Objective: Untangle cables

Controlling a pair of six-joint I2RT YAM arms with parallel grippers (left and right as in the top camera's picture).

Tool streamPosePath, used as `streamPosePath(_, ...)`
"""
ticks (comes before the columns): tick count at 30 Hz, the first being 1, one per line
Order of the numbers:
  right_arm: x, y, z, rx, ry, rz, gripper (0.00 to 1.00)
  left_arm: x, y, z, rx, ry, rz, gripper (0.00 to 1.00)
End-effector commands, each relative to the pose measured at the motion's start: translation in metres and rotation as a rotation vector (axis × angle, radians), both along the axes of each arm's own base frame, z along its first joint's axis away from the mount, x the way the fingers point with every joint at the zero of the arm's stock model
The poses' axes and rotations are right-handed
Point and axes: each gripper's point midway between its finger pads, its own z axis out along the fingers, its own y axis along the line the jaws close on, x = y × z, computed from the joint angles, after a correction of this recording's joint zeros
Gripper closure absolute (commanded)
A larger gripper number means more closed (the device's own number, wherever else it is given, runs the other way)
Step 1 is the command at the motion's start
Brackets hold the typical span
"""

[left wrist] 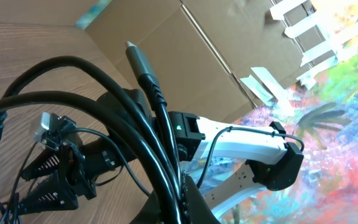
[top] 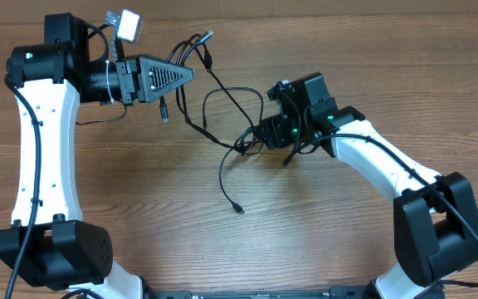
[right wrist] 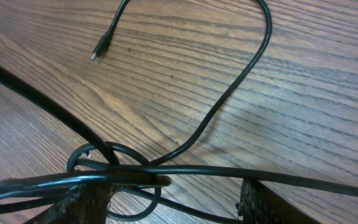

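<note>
Nearest the robot, one loose plug [top: 240, 209] lay on the table [top: 347, 249]. Its thin cord ran away from the robot toward the knot [right wrist: 114, 163].

A bit farther off, the right gripper [top: 252, 139] sat low at that knot. Its claw was part way wide. Strands of the cables [top: 222, 104] lay across between its two fingers, not squeezed as far as I could tell.

Farthest off, the left gripper [top: 187, 75] was pinched tight on a bunch of cords. One plug tip [top: 207, 36] poked out past it, pointing away from the robot, and another pointed back toward the robot.

The cables ran in one long slant, from the far left claw down to the nearer right claw.

I think the step in hand was getting hold of the knot. Next, the right claw would need to pinch just one strand. Then it should pull gently away from the left claw, so the loop slides open and does not pull tighter.
</note>
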Motion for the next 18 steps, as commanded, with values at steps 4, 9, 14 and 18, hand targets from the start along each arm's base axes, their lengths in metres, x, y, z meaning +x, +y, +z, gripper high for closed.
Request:
streamPosePath(4,-0.003,0.014,0.01,0.082,0.009,0.051,0.36,-0.008,-0.001,0.018,-0.042,-0.023,-0.012,0.95)
streamPosePath(9,-0.004,0.015,0.01,0.083,0.013,0.054,0.32,-0.007,-0.001,0.014,-0.018,-0.023,-0.006,0.95)
streamPosePath(14,-0.012,0.018,0.007,0.072,0.039,0.065,0.2,0.007,0.012,-0.047,0.342,0.009,0.08,0.95)
streamPosePath(18,-0.015,0.019,0.006,0.069,0.048,0.07,0.19,0.014,0.032,-0.089,0.617,0.076,0.147,0.91)
